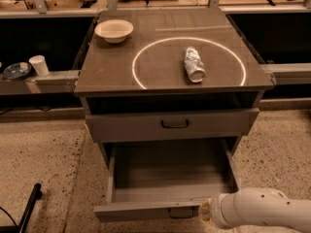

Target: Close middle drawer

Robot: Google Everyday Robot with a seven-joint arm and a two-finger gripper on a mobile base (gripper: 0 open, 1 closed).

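The middle drawer (146, 210) is the wide grey drawer pulled far out of the cabinet, with its inside bare (170, 171). Its low front panel carries a small dark handle (182, 213). My gripper (204, 210) is at the lower right, at the front panel just right of the handle. Only its tan fingers show ahead of the white arm (257, 211). The taller drawer front above (170, 124) stands slightly out.
On the cabinet top (121, 79) lie a crushed can (194, 64) inside a white circle and a white bowl (113, 30). A cup (39, 65) and a dish (16, 71) sit on a ledge at the left. A black bar (29, 205) lies on the speckled floor.
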